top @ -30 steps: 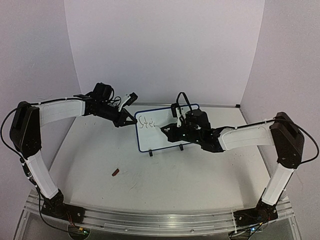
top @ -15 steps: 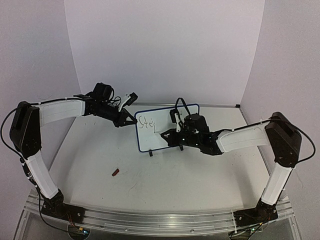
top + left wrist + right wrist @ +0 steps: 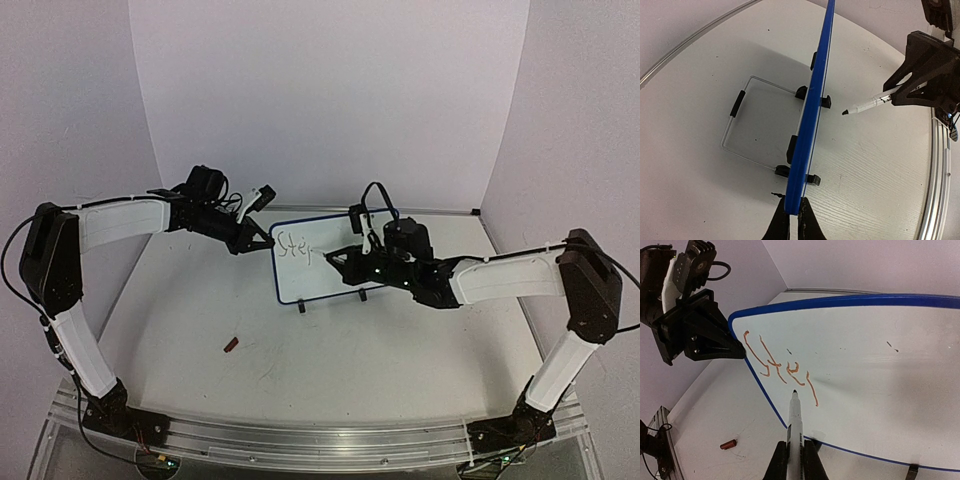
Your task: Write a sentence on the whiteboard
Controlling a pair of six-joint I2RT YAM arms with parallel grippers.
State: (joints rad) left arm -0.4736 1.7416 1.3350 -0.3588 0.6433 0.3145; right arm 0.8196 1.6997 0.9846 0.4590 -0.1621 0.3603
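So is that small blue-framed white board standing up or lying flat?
Standing up: the blue-framed white board rests on its black feet and a wire prop behind, the left gripper pinching its edge.

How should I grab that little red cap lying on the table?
I'd pinch the red cap across its narrow middle, coming straight down: it is a short tube lying on its side on the table, so only its top and long sides are reachable.

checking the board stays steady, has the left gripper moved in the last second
No. The left gripper stays shut on the whiteboard at its left edge, at the same spot relative to the board's feet on the table.
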